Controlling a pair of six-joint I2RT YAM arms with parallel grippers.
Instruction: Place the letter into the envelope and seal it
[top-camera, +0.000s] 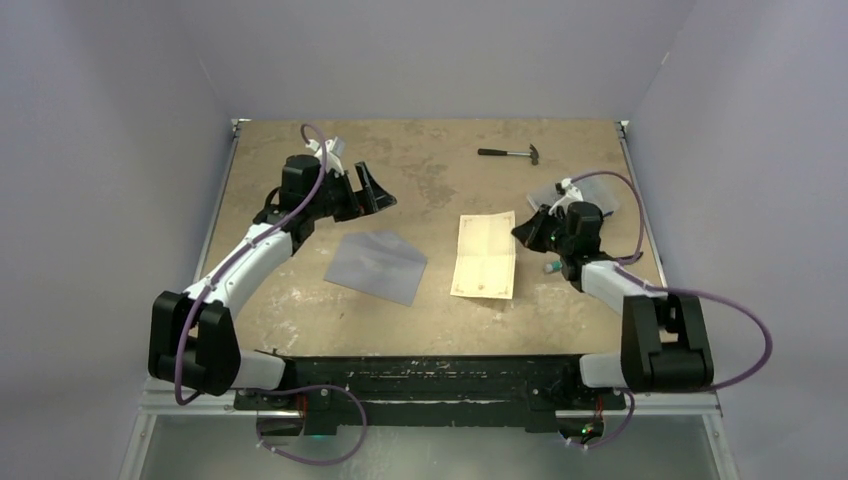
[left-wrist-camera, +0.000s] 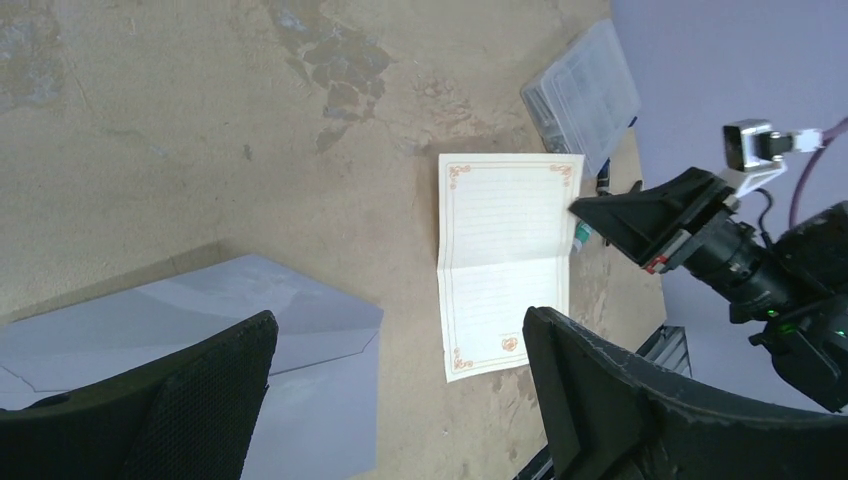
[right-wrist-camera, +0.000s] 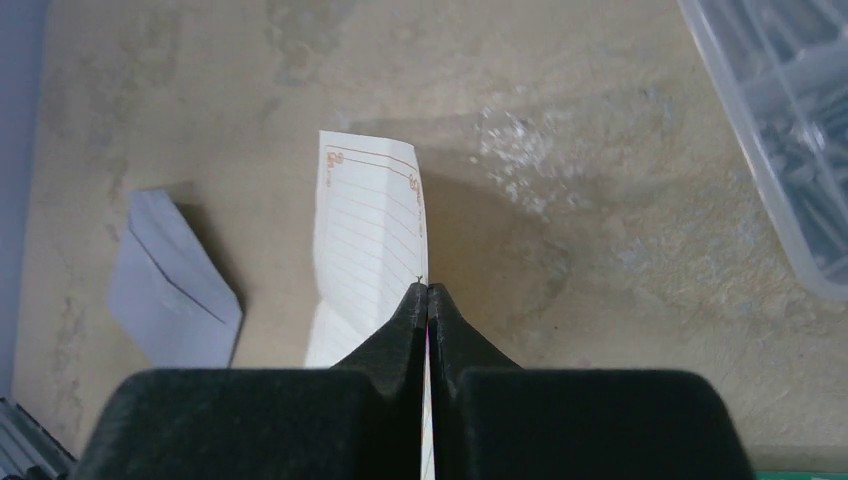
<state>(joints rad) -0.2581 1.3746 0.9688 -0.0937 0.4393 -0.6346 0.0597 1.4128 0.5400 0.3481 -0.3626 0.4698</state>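
Right fingers pinch the letter at its right edge, sheet curling up. Left fingers spread wide, hovering by the envelope.

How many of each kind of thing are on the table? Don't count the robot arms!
letter: 1
envelope: 1
hammer: 1
clear plastic box: 1
small teal-tipped thing, partly hidden: 1
Total: 5
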